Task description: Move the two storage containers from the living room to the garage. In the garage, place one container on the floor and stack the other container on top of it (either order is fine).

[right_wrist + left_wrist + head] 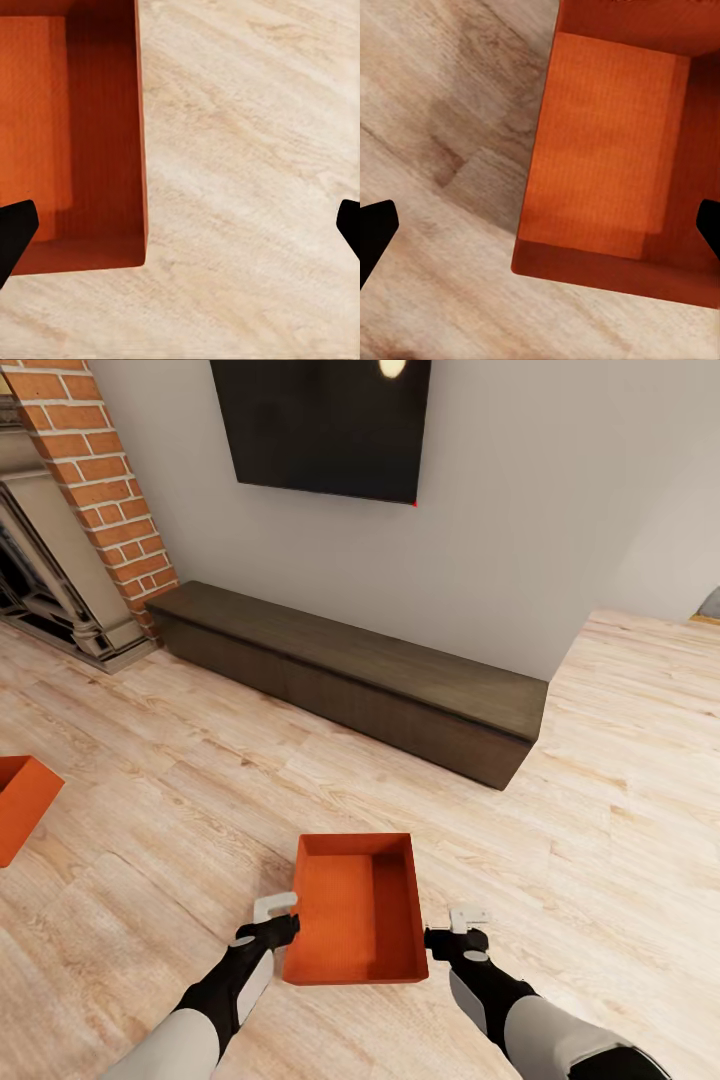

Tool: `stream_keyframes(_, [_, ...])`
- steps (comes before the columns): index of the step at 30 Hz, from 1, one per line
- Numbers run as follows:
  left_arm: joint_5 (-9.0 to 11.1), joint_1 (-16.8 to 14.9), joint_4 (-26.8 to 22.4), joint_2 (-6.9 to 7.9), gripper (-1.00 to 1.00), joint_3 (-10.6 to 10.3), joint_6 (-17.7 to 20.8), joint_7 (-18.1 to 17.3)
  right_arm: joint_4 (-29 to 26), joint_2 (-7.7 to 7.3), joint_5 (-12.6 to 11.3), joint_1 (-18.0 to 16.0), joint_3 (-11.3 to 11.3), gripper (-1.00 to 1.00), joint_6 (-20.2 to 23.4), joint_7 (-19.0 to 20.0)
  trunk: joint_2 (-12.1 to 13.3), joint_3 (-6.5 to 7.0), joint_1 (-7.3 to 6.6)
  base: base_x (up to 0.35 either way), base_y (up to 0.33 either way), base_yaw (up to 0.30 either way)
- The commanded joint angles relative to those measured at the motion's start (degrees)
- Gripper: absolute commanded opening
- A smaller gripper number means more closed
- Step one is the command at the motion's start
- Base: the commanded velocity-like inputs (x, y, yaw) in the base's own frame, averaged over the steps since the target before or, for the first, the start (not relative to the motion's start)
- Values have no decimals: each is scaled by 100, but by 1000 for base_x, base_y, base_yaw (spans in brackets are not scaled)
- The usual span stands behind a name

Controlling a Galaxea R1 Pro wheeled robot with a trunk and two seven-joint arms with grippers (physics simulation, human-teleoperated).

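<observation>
Your open tub sits empty, low centre of the frame
Your left gripper and right gripper flank it with jaws spread; the second tub lies at the left edge, contents hidden

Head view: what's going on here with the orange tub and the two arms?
A two-armed robot in the living room has one storage container between its left tool and right tool, one at each side wall, above the wood floor. Both tools look open. The second container sits at the frame's left edge.
</observation>
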Motion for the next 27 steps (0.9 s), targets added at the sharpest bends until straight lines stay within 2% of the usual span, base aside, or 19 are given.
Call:
stream_keyframes(1, [67,0,-17,-3,100,21,26,11,50,4,-62,-4,51,100,-23,-22,-2,-4,0,0,0,0])
stream_keyframes(16, [69,0,15,2,100,19,24,11,177,16,-62,-5,52,100,-24,-21,-2,-4,0,0,0,0])
stream_keyframes(23, [-4,0,56,41,100,-24,31,11,95,270,-24,-5,79,100,-47,39,-2,-4,0,0,0,0])
stream_keyframes(27, [-254,0,173,58,100,-29,34,10,59,329,-22,-5,80,100,-54,183,-2,-4,0,0,0,0])
